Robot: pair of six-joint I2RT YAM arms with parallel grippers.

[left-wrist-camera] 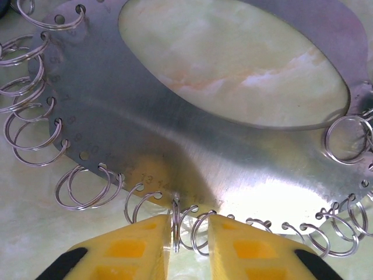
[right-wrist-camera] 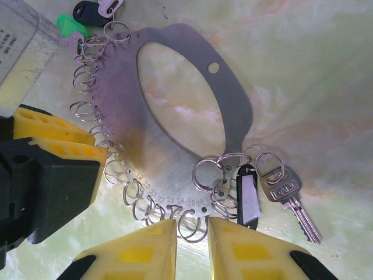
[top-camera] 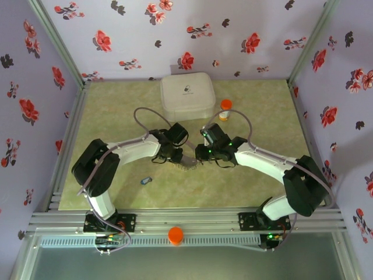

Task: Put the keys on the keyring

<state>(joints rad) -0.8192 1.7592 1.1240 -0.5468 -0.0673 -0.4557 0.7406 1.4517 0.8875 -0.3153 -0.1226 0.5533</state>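
Observation:
The keyring is a flat grey metal plate [right-wrist-camera: 175,137] with an oval hole and numbered holes along its edge, hung with several small split rings [left-wrist-camera: 87,186]. It lies on the table [top-camera: 187,161] between my two grippers. A silver key [right-wrist-camera: 288,201] and a black tag [right-wrist-camera: 247,195] hang on rings at one end. Green [right-wrist-camera: 70,26] and black [right-wrist-camera: 87,10] tags sit at the other end. A blue-headed key [top-camera: 145,181] lies loose near the left arm. My left gripper [left-wrist-camera: 187,224] stands narrowly open around upright rings at the plate's edge. My right gripper [right-wrist-camera: 192,224] is narrowly open near one split ring.
A white square case [top-camera: 187,96] stands at the back, with an orange-capped pill bottle [top-camera: 225,109] to its right. The left gripper's yellow fingers [right-wrist-camera: 58,140] press close to the plate in the right wrist view. Flowered walls enclose the green table [top-camera: 116,116].

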